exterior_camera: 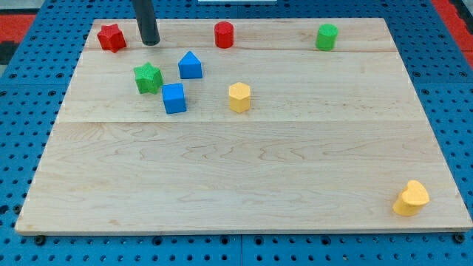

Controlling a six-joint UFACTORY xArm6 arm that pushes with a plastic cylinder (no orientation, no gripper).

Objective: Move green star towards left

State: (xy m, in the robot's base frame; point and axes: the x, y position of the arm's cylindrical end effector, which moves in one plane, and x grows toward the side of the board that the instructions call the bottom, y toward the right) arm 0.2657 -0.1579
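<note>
The green star (148, 77) lies on the wooden board (244, 177) at the upper left. My tip (151, 42) stands above it in the view, a short way off and not touching it. The red star (111, 37) is to the left of my tip. A blue house-shaped block (190, 65) sits just right of the green star. A blue cube (174, 98) sits just below and right of the star, close to it.
A red cylinder (224, 34) and a green cylinder (327, 36) stand near the board's top edge. A yellow hexagon (239, 97) is near the middle. A yellow heart-like block (411, 198) lies at the bottom right corner. Blue pegboard surrounds the board.
</note>
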